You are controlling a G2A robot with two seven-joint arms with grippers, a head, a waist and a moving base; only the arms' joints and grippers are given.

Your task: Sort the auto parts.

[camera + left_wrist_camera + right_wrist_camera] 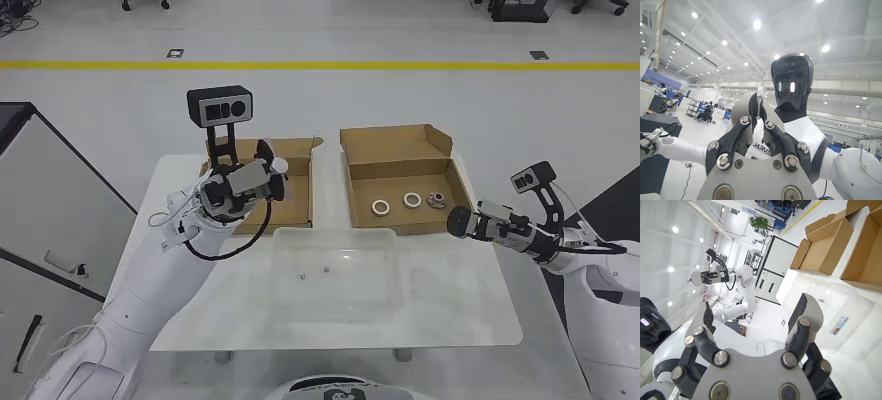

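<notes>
Clamped between your left gripper's [759, 100] pads is a threaded bolt [758, 109], held high over the left box [296, 196]. You're mid-carry, I'd judge. Next: lower it in and release. Your right gripper [755, 302] hangs splayed and empty by the clear bin [385, 295]. Wrist view gives you the grip; top view gives two small parts [326, 267] in the bin, unsorted.

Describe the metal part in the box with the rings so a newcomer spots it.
On the white table, find the open cardboard box nearest the right gripper. Three small parts lie in a row inside; the metal part is the end one nearest that gripper. Its neighbours are white rings; it is dark grey.
</notes>
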